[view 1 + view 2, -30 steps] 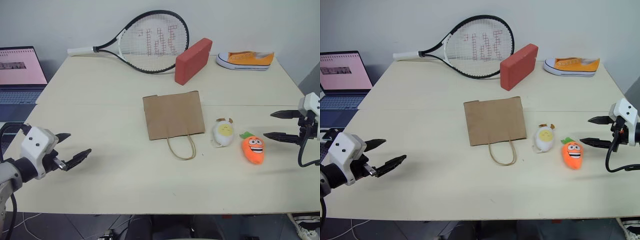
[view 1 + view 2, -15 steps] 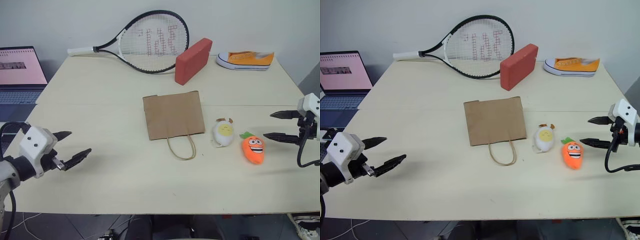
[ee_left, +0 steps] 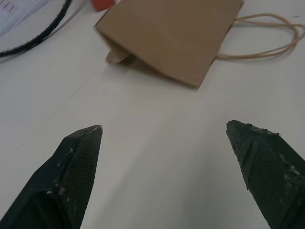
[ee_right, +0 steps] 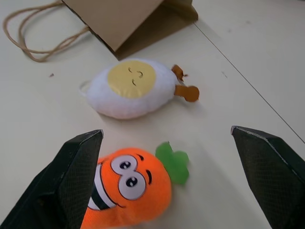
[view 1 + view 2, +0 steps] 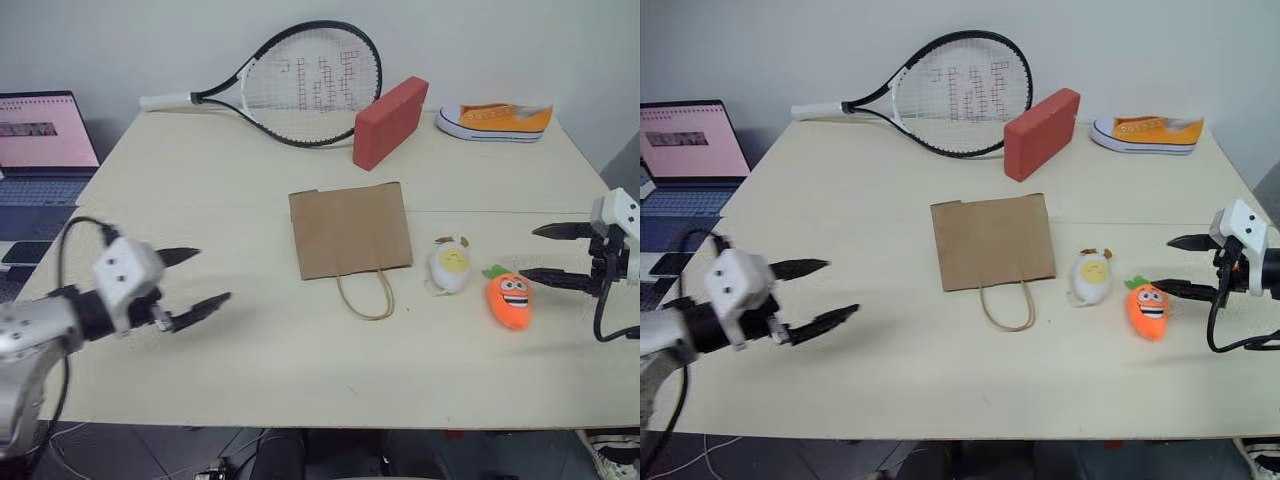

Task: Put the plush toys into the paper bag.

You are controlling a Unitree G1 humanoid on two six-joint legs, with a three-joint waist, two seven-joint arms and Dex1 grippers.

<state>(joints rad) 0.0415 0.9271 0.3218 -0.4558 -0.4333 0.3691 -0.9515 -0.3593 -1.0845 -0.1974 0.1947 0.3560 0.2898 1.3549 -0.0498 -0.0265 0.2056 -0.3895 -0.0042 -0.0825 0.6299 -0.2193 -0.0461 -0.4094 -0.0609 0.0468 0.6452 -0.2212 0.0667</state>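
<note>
The brown paper bag (image 5: 349, 230) lies flat at the table's middle, its loop handles (image 5: 365, 296) toward me. Right of it lie the plush toys: a round white toy with a yellow face (image 5: 449, 266) and an orange smiling carrot (image 5: 507, 298) with a green top. My right gripper (image 5: 553, 252) hovers open just right of the carrot, which lies in front of its fingertips in the right wrist view (image 4: 128, 188). My left gripper (image 5: 193, 280) is open above the table's near left, pointing toward the bag (image 3: 171, 36), well short of it. Both grippers hold nothing.
A tennis racket (image 5: 290, 85), a red brick-like block (image 5: 388, 122) and an orange sneaker (image 5: 495, 121) lie along the far side of the table (image 5: 200, 170). A laptop (image 5: 42, 140) stands off the table's left edge.
My left gripper has swung right, toward the bag, most of it in the last half second. The right gripper has begun to move left, toward the toys; the bag and toys have stayed put; the view has shifted slightly.
</note>
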